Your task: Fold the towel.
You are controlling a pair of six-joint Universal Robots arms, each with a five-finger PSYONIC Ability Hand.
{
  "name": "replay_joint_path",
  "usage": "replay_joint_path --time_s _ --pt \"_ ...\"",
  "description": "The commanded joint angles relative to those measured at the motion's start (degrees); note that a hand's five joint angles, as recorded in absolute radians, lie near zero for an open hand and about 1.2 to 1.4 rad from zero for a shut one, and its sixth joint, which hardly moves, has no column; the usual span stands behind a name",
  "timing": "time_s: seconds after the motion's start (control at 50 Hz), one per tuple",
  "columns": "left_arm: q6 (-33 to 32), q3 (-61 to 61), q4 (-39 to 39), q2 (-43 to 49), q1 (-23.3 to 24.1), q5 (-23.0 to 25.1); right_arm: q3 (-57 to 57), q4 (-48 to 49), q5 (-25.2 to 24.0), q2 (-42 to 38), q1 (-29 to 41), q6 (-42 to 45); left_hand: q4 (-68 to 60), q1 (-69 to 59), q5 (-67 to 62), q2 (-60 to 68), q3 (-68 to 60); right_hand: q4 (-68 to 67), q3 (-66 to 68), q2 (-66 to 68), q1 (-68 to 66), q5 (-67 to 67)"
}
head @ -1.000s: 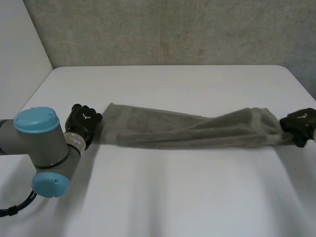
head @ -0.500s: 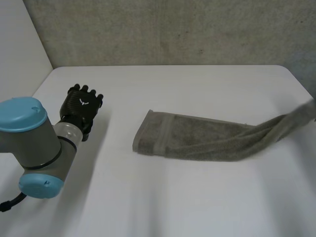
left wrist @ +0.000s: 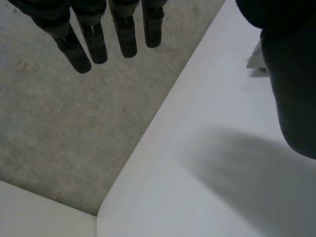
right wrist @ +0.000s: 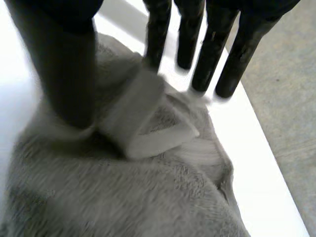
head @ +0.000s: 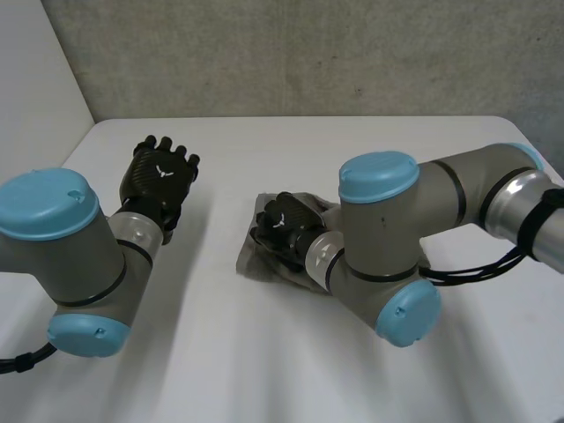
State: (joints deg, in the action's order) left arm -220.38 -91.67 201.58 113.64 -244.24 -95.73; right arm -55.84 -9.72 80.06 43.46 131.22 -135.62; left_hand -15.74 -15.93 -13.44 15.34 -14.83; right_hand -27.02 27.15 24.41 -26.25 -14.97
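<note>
Sitting directly over the bunched grey terry towel [right wrist: 128, 197], our right hand [head: 284, 222] has fingers straight, gripping nothing; our left hand [head: 160, 176], equally slack, hangs well apart.

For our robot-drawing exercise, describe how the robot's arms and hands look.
The left arm and right arm are thick grey tubes with round light-blue joint caps and silvery wrist rings. The left hand and right hand are black, each with a small white mark on its back.

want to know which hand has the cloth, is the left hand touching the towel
Apart. The head view shows bare white table between the left hand and the towel.
</note>
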Motion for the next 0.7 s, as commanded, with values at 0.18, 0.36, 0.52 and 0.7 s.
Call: replay_joint_path --time_s 0.18,0.36,0.52,0.7 --pt "1.8 5.3 0.0 -0.1 4.8 -0.1 -15.2 3.8 -1.9 20.6 -11.3 -14.8 3.7 3.9 11.4 -3.3 2.8 17.0 -17.2 -14.4 16.3 15.0" --pt "6.2 9.6 -2.2 1.3 11.2 0.4 -33.8 9.5 -7.6 27.2 -23.9 -14.2 2.5 2.7 10.2 -2.1 1.6 17.0 -17.2 -14.4 16.3 15.0" --pt "6.0 11.2 -2.9 7.6 16.0 0.2 -42.8 18.3 -8.8 26.5 -29.6 -10.9 2.5 2.7 10.2 -2.1 1.6 6.4 -6.5 -3.8 5.6 4.3" --pt "6.5 10.3 -3.0 7.9 16.2 0.0 -43.2 21.1 -8.3 22.5 -30.2 -9.6 2.5 2.7 10.2 -2.1 1.6 -14.0 13.9 16.6 -14.8 -16.1"
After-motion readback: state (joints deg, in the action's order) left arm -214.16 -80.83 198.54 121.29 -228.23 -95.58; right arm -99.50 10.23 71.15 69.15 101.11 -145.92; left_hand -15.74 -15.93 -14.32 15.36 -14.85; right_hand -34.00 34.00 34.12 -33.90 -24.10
